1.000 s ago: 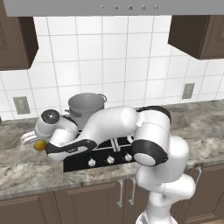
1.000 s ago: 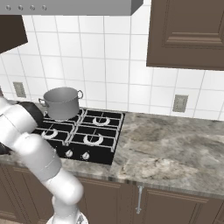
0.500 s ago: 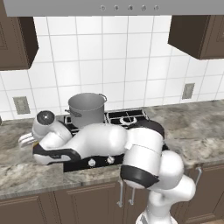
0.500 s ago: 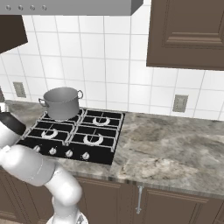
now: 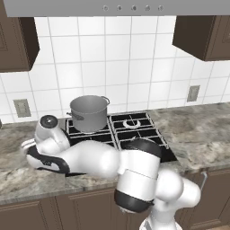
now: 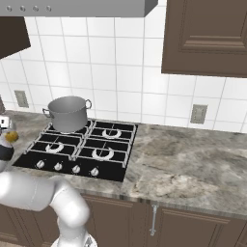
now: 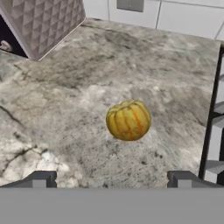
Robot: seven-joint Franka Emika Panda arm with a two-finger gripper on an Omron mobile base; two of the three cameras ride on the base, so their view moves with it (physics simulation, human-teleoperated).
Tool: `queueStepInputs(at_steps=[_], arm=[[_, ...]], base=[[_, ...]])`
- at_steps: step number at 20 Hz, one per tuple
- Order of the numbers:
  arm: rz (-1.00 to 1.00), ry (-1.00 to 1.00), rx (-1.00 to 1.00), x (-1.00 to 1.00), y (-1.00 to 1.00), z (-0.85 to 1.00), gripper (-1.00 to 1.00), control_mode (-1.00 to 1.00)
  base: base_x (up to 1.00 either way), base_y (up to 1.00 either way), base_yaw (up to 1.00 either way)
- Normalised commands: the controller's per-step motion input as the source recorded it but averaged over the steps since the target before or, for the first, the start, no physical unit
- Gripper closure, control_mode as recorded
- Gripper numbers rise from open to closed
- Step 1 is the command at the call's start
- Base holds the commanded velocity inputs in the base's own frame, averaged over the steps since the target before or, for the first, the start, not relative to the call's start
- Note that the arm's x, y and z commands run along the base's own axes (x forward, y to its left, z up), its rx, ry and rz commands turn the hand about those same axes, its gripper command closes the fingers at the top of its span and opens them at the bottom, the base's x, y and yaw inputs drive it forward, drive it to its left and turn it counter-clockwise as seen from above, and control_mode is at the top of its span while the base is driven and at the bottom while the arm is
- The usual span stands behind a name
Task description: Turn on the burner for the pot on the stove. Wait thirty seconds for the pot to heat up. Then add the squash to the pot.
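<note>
Counter point(image 7: 65, 87): squash point(image 7: 128, 120) beyond open tool point(image 7: 111, 178)

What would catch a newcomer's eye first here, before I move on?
The white arm stretches low across the stove toward the counter on its left. There, in the hand view, a yellow-orange squash lies on the stone just ahead of the open gripper. The grey pot stands on the stove's back left burner.
</note>
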Motion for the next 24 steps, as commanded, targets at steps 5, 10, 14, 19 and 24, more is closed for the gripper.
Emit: queueStepInputs(at_steps=[5,10,14,19,24], arm=[[0.00,0.11,0.00,0.15,0.00,-0.06,-1.00,-1.00],[0.00,0.02,0.00,0.21,-0.02,-0.09,-1.00,-1.00],[0.00,0.00,-0.07,0.13,0.00,-0.28,-1.00,-1.00],[0.00,0.00,-0.07,0.04,0.00,-0.17,-1.00,-1.00],[0.00,0.00,0.00,0.02,0.01,-0.01,-1.00,-1.00]], base=[[0.00,0.00,0.00],[0.00,0.00,0.00],[0.00,0.00,0.00],[0.00,0.00,0.00],[0.00,0.00,0.00]])
